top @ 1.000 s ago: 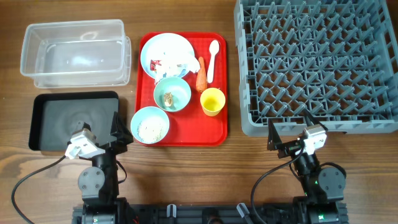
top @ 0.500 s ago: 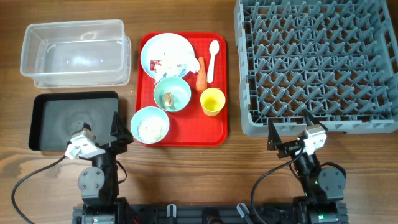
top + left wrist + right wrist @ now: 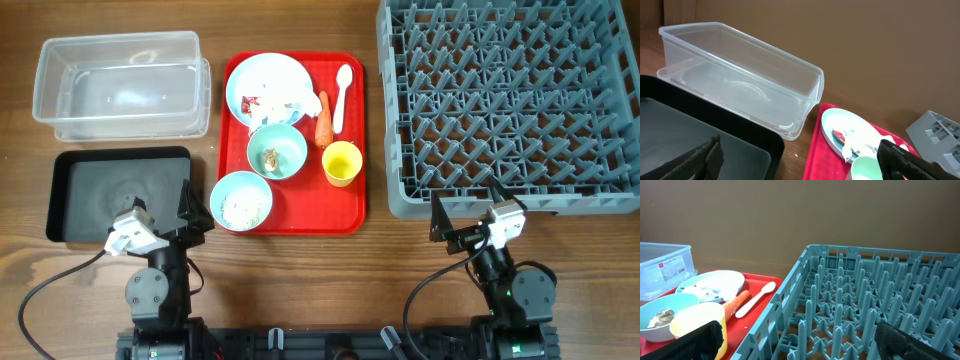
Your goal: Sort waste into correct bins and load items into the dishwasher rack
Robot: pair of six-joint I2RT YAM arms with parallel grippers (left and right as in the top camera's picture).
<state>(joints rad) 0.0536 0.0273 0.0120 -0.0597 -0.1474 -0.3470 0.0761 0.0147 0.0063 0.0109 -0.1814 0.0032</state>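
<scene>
On the desk (image 3: 300, 270) the grey dishwasher rack (image 3: 510, 100) sat at right; the clear tub (image 3: 120, 85) stood behind the black tray (image 3: 110, 190) at left; between them the red tray (image 3: 350, 205) carried the plate (image 3: 266, 78), bowls (image 3: 277, 151), cup (image 3: 341, 163), carrot (image 3: 323, 122) and spoon (image 3: 341, 95); the left gripper (image 3: 195, 212) and right gripper (image 3: 448, 230) hung spread wide, empty.

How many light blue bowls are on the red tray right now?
2. The middle bowl sits at the centre of the red tray, left of the yellow cup. The rice bowl is at the tray's near-left corner. None looks hidden.
</scene>
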